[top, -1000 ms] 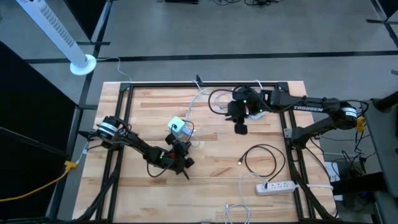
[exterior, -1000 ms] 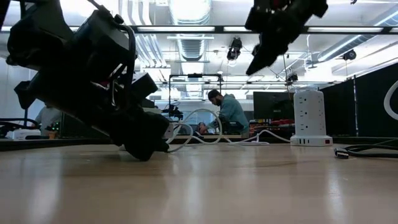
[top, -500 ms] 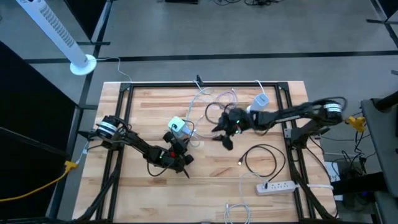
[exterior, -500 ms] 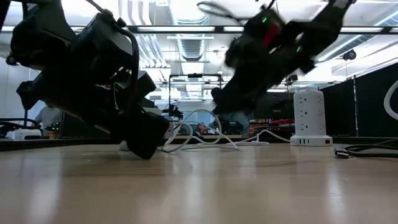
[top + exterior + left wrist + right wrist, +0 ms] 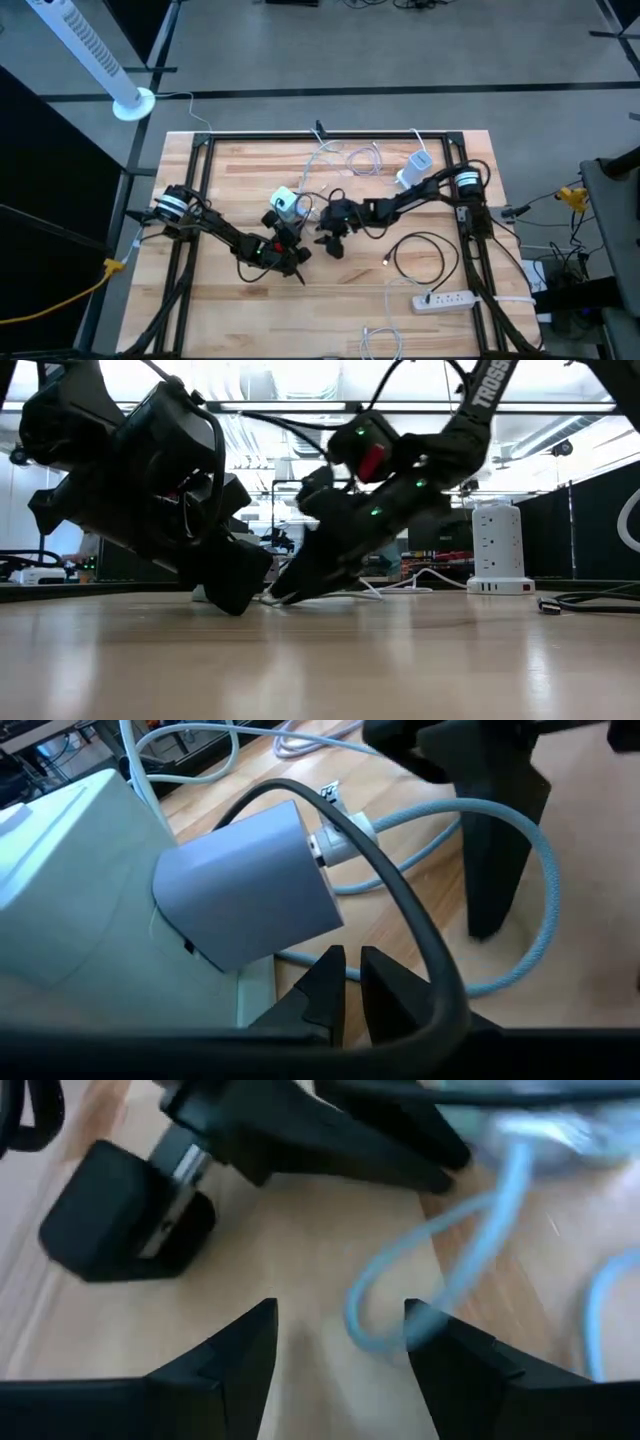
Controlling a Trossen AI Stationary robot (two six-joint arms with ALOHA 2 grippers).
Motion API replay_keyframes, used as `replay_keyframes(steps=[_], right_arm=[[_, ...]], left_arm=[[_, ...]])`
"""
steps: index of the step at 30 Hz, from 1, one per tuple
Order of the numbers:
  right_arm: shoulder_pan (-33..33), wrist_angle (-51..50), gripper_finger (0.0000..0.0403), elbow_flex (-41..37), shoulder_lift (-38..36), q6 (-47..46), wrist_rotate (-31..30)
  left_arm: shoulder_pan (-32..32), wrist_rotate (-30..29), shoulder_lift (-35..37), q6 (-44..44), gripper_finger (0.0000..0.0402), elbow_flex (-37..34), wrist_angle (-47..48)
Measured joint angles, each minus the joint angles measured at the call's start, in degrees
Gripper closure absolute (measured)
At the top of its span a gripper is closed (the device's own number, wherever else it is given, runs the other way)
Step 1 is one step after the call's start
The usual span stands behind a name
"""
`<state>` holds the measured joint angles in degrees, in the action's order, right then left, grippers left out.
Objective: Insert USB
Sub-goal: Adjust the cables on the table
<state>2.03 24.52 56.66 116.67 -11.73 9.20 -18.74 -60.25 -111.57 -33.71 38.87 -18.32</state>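
Two arms, one hand each: left hand (image 5: 298,262), right hand (image 5: 330,240). One worktop (image 5: 240,160). One white charger block (image 5: 285,201). One power strip (image 5: 446,299). One black cable coil (image 5: 428,258). One tower socket (image 5: 497,550). One fan (image 5: 95,55).

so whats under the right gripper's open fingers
Bare wooden table and a loop of pale blue cable lie under the open right gripper. The cable's plug end cannot be seen there.

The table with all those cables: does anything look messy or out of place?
Mostly the cables: pale ones lie in loose tangled loops at the far side, and a black one coils by the power strip. Nothing looks spilled or broken.
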Motion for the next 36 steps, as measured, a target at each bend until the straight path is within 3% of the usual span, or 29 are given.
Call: replay_keyframes(steps=[4, 7, 11, 15, 24, 33, 36], right_arm=[[-0.8, -0.6, 0.0211, 4.2, 3.7, 0.0, -4.0], [-1.4, -3.8, 0.0242, 6.4, 5.0, 0.4, -9.1], [-2.2, -7.7, 0.0315, 7.5, 4.6, 5.1, -15.6], [-2.6, -13.5, 0.0391, 9.9, 4.3, 10.8, -18.1], [-3.7, -28.4, 0.0386, 14.9, 4.3, 21.2, -35.9], [-3.9, -37.0, 0.0399, 16.4, 2.9, 22.2, -50.7], [-3.8, -37.5, 0.0401, 16.5, 2.9, 22.0, -51.7]], left_arm=[[0.0, -0.3, 0.2, -0.4, 0.0377, 0.0, 1.2], [0.0, -0.3, 0.5, -0.4, 0.0377, 0.0, 1.8], [0.0, -0.2, 1.6, -0.4, 0.0377, 0.0, 4.6], [0.1, -0.2, 3.5, -1.0, 0.0377, -0.1, 9.4], [-0.2, 0.1, 5.7, -6.2, 0.0377, -0.2, 17.2], [-0.3, 0.3, 5.8, -10.3, 0.0377, -0.2, 20.4], [-0.3, 0.3, 5.8, -10.3, 0.0377, -0.2, 20.4]])
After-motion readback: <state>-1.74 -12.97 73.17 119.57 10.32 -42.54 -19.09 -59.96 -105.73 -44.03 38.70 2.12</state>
